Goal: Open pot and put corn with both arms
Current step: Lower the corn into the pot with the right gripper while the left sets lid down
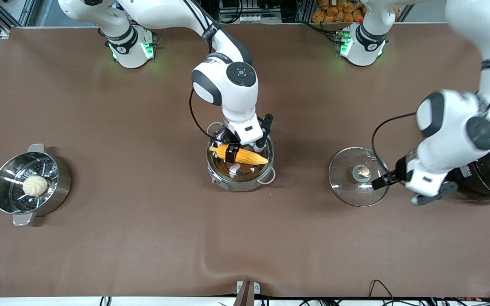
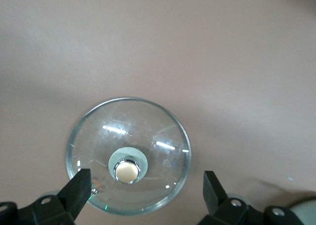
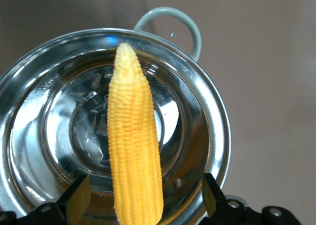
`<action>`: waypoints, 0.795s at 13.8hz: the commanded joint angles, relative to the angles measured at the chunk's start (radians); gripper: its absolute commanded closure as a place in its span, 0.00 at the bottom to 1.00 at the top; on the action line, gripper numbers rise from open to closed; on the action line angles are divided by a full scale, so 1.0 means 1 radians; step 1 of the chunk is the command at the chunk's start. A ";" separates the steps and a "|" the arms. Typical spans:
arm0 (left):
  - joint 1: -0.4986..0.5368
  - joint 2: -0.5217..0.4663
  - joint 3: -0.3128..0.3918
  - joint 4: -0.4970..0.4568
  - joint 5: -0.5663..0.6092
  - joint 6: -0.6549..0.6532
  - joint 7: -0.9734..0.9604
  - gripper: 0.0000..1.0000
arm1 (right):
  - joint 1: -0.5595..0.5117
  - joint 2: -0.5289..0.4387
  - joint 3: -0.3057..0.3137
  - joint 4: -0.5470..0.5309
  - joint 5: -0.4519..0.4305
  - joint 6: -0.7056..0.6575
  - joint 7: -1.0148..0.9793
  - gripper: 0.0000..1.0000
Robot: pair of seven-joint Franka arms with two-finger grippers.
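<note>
The glass lid (image 1: 358,176) lies on the table toward the left arm's end, and the left gripper (image 2: 145,189) hangs open above its knob. The right gripper (image 3: 143,195) stands open over the steel pot (image 1: 240,163), with the corn cob (image 3: 133,151) between its fingers and just released, I think. Next both arms should only lift away.

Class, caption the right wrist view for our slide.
Open right gripper over the lidless steel pot, corn cob between its jaws.

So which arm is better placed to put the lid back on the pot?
Left. The left gripper hangs open right over the lid and its knob. The right gripper is over the pot, open around the corn.
</note>
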 commanded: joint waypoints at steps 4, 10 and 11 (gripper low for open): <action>0.002 -0.162 -0.010 0.033 0.028 -0.164 0.089 0.00 | -0.090 -0.139 0.004 0.002 -0.002 -0.217 0.011 0.00; 0.066 -0.221 0.018 0.196 0.026 -0.427 0.169 0.00 | -0.263 -0.247 0.006 0.001 0.020 -0.351 -0.006 0.00; 0.085 -0.233 0.018 0.194 0.024 -0.439 0.204 0.00 | -0.307 -0.267 0.006 0.001 0.020 -0.374 -0.006 0.00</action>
